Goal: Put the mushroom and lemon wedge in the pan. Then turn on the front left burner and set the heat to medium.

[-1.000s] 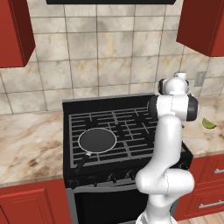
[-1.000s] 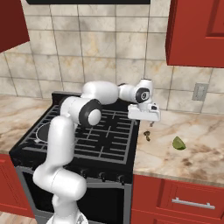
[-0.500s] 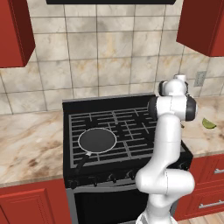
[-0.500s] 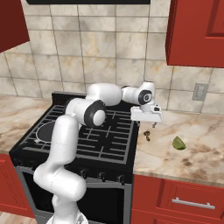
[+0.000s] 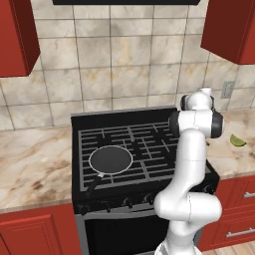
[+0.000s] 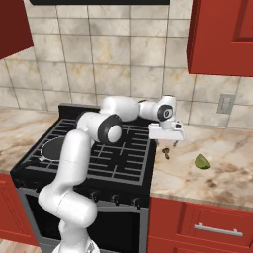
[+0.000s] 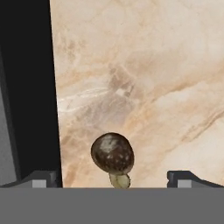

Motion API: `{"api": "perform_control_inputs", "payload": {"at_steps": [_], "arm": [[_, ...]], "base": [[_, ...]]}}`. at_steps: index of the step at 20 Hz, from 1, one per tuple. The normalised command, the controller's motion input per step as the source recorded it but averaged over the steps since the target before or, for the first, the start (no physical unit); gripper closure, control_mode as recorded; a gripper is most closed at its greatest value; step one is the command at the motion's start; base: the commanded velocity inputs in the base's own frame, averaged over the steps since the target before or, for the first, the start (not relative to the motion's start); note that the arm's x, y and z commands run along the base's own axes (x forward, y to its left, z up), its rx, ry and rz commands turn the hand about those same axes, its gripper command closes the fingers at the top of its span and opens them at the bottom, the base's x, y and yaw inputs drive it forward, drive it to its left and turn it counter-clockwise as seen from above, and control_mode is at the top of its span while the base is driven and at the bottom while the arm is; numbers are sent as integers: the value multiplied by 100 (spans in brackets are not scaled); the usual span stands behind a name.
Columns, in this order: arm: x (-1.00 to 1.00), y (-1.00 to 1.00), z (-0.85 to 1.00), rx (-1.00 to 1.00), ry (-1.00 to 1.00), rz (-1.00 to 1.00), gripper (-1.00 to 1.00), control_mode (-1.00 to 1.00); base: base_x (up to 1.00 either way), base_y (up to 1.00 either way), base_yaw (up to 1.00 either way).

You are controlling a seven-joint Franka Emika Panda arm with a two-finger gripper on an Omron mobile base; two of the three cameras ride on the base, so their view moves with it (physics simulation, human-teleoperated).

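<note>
The mushroom (image 7: 112, 153), a small brown cap on a pale stem, lies on the marble counter just right of the stove. In the hand view it sits low, between the two fingertips. My gripper (image 6: 167, 144) hangs open just above the mushroom (image 6: 167, 154), its fingers wide apart and holding nothing. The lemon wedge (image 6: 201, 161) rests on the counter farther right, and it shows in the left base view (image 5: 237, 141) beyond the arm. The black pan (image 5: 110, 160) stands on the front left burner with its handle toward the front. It is partly hidden by my arm in the right base view.
The black stove (image 6: 121, 163) has raised grates, and its edge (image 7: 26, 87) runs close beside the mushroom. Knobs (image 5: 127, 203) line the stove's front panel. Marble counter (image 6: 217, 173) extends to the right. Red cabinets (image 6: 222, 34) hang overhead, and a wall outlet (image 6: 226, 104) sits behind.
The gripper has shifted slightly right and down toward the mushroom, still open. Mushroom, lemon wedge and pan have not moved.
</note>
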Motion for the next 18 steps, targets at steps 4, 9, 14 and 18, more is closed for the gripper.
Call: {"api": "perform_control_inputs", "payload": {"at_steps": [4, 9, 14, 18], "arm": [[0, 0, -23, 0, 0, 2, -100, -100], [0, -5, -20, 0, 0, 1, -100, -100], [0, -1, -14, 0, 0, 0, -100, -100], [0, 0, -10, 1, 0, 0, -100, -100]], "base": [[0, 0, 0], [0, 0, 0], [0, 0, 0], [0, 0, 0]]}}
